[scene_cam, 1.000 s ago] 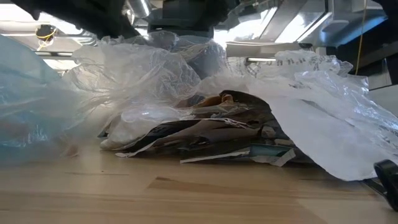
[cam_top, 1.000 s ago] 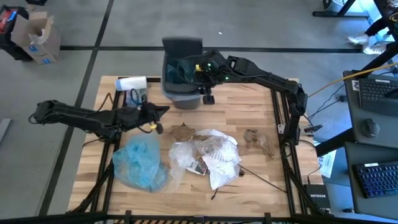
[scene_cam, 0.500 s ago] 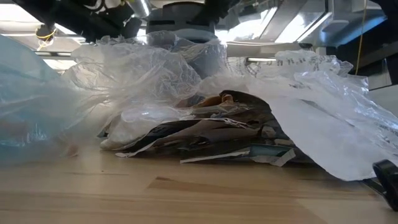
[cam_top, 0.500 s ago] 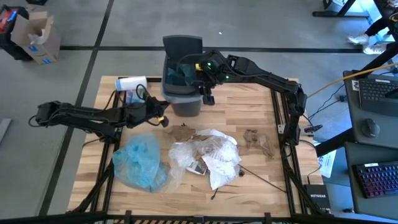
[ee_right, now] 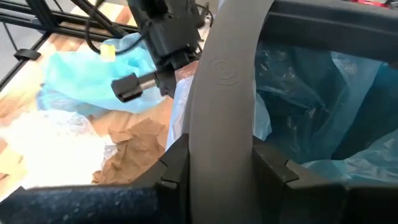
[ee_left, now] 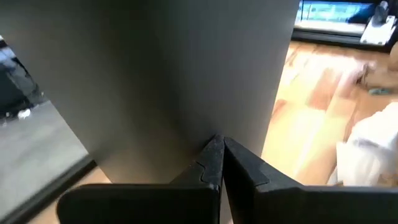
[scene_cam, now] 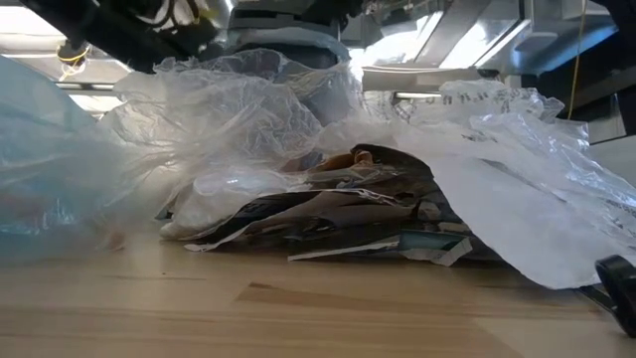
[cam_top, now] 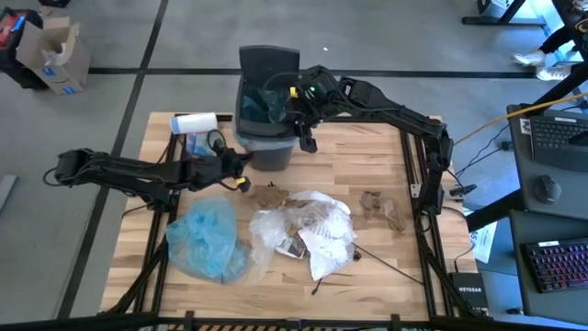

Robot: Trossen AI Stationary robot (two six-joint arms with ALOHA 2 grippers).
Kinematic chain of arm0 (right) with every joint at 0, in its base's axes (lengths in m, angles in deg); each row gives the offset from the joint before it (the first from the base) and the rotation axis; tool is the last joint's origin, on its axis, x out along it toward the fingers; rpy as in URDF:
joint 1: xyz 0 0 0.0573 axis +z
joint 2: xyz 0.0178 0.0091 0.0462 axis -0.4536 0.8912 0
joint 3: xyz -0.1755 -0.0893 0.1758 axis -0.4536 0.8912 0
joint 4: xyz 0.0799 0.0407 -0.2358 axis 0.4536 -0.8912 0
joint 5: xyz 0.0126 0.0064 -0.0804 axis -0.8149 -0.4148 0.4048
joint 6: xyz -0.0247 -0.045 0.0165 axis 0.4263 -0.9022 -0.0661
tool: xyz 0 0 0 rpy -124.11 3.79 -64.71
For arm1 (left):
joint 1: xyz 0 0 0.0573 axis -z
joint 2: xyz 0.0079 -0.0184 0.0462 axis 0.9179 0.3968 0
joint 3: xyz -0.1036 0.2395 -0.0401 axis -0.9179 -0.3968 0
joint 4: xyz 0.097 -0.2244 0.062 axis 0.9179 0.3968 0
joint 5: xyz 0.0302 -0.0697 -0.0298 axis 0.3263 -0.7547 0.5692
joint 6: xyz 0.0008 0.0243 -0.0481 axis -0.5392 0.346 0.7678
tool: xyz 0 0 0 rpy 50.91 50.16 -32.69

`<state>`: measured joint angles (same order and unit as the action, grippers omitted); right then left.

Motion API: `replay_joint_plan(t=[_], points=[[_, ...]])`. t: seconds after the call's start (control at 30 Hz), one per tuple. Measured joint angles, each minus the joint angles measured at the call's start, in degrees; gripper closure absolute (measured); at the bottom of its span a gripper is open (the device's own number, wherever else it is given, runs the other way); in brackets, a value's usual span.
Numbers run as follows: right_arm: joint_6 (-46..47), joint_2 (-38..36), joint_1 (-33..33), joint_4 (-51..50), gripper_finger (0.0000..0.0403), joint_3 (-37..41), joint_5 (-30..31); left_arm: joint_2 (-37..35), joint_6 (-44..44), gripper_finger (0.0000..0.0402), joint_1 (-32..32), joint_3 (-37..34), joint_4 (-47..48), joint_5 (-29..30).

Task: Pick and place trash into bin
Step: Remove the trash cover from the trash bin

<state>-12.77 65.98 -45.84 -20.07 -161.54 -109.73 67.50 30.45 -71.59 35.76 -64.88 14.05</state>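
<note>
Two grippers met at the bin (cam_top: 266, 124) in the upper middle of the high view, one on each side of it. The right gripper (cam_top: 304, 118) came in from the upper right and was clamped on the bin's rim (ee_right: 219, 87): in the right wrist view its fingers (ee_right: 176, 163) sat either side of the grey rim, with the light blue liner (ee_right: 311, 99) showing inside. The left gripper (cam_top: 241, 168) reached in from the left of the frame with its fingers (ee_left: 214, 163) pressed together and nothing between them; in the left wrist view their tips pointed at the bin's plain grey wall (ee_left: 186, 74), very near or touching, I could not tell which.

None of the trash was in either grip. The heap of trash (cam_top: 303, 230), crumpled brown paper (cam_top: 271, 196), white plastic and clear wrap, lay in the middle of the high view, below the bin and just below and to the right of the left gripper. A blue bag (cam_top: 209, 241) lay at the lower left, and a small brown scrap (cam_top: 381, 210) sat apart to the right.

As I judged it, the left arm was the nearer one to the heap, and the brown paper lay just beside its closed tips. With the right arm holding the bin, any next pick looked to fall to the left.
</note>
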Motion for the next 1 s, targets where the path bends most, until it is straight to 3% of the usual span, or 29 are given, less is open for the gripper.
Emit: replay_joint_plan(t=[0.4,1.0], points=[[1.88,-0.02,-0.01,0.27,0.0296,0.0,-5.81,7.3,4.94,0.04,0.02,0.0,0.7,0.11],[3.01,-1.73,0.28,-0.52,0.0296,-0.31,0.96,5.19,7.66,0.04,2.5,-0.2,-2.5,0.15]])
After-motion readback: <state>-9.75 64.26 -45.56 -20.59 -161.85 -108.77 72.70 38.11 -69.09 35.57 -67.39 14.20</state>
